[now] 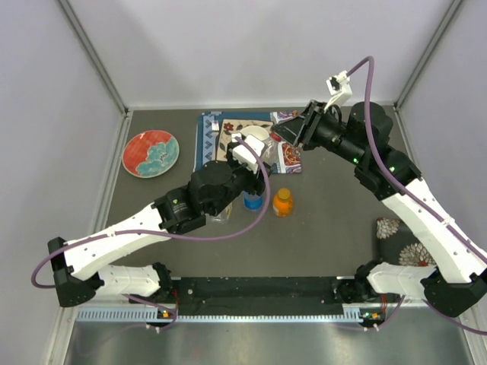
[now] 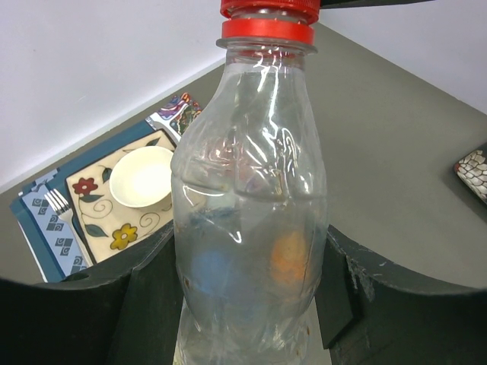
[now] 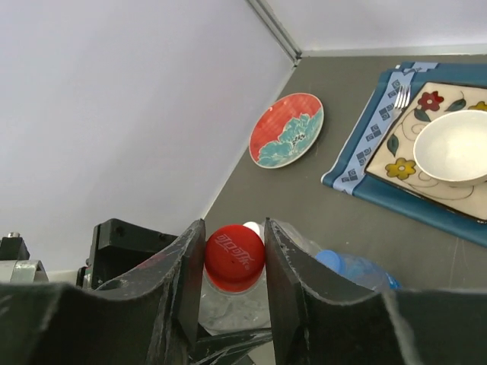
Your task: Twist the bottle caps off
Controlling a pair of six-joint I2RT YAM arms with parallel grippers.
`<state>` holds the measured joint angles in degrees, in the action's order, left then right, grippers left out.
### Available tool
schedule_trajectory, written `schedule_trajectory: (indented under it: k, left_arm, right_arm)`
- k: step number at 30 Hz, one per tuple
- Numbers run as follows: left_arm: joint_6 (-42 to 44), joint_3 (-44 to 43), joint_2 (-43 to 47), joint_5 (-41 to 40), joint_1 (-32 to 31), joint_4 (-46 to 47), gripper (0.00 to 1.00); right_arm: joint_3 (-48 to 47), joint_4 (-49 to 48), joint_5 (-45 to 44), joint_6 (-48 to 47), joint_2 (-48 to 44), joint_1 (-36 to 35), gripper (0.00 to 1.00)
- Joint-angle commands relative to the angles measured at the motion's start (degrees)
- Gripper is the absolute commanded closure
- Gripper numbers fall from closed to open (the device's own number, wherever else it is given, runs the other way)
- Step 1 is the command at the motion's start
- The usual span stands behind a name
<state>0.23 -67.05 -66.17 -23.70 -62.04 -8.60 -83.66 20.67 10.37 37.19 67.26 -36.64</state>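
Red and teal, a plate [image 1: 151,153] lies at the far left of the table, apart from the work. Right of it a blue placemat [image 1: 204,141] carries a flowered tile with a white bowl [image 2: 141,176] on it.

The left claw [image 2: 247,289] is pressed against both sides of the slim clear bottle [image 2: 251,175], low on its body, and holds it off the table above the mat's near edge. The bottle looks empty.

Just below that arm stand the blue bottle [image 1: 253,202] and, beside it to the right, the orange bottle [image 1: 283,204]. The blue cap [image 3: 329,260] and the orange cap [image 1: 283,194] are both on. A clear shape tucked under the left arm may be the fourth bottle, but too much is hidden to tell.

The right claw [image 3: 234,247] comes in from the right and pinches the red cap [image 3: 234,257], one finger on either side and both seeming to touch it. In the left wrist view that cap sits square on the neck with its ring just beneath, so I judge it not yet off.

At the far right a dark flowered dish [image 1: 396,239] lies unused.

The task looks barely begun: no loose cap is visible anywhere, and after the red one at least two remain.
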Motion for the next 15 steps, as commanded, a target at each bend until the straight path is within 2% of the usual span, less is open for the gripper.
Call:
schedule_trajectory:
  k: [1,7,8,9,15]
  left_arm:
    - [0.74,-0.19,-0.1,-1.26,-0.36,4.21,0.71]
    - [1.0,-0.63,0.25,-1.34,-0.45,4.29,0.71]
    - [1.0,-0.72,0.25,-1.26,-0.36,4.21,0.71]
    - [0.91,-0.72,0.51,-1.08,-0.36,4.21,0.71]
    - [0.03,-0.28,2.27,2.43,-0.19,4.47,0.72]
  right_arm:
    - [0.42,-2.82,2.19,0.43,0.5,-0.8,0.69]
    - [1.22,-2.56,5.53,0.34,0.76,-0.71,0.86]
    - [1.3,-2.56,6.06,0.25,0.76,-0.71,0.9]
    - [1.48,-2.47,6.33,-0.1,0.85,-0.8,1.0]
    - [1.48,-2.38,10.71,-2.81,0.76,-0.71,1.0]
